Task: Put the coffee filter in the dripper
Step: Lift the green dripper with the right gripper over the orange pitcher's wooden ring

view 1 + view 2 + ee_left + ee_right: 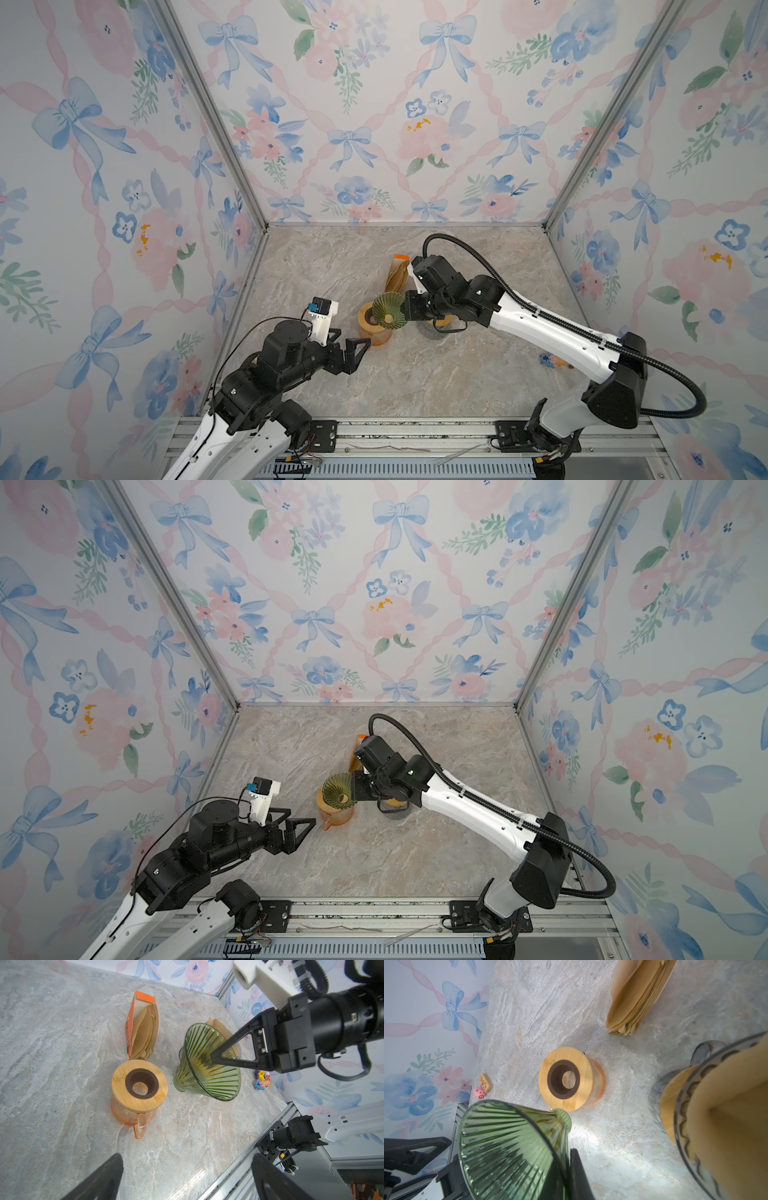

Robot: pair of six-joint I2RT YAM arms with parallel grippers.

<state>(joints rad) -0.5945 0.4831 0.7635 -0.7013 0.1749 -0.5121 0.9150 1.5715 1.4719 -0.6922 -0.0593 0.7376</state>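
Right pincer (217, 1058): clamps tilted dripper's (207, 1064) rim — likely bound for carafe (139, 1084).
Left pincer (355, 336): wide, empty — free for filters (145, 1030).

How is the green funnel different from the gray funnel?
The green dripper is empty; the gray dripper holds a brown paper filter. The green dripper hangs tilted, pinched by the right gripper; the gray dripper sits on a wooden lid. Green has straight ribs, gray has wavy ones. Both are see-through cones.
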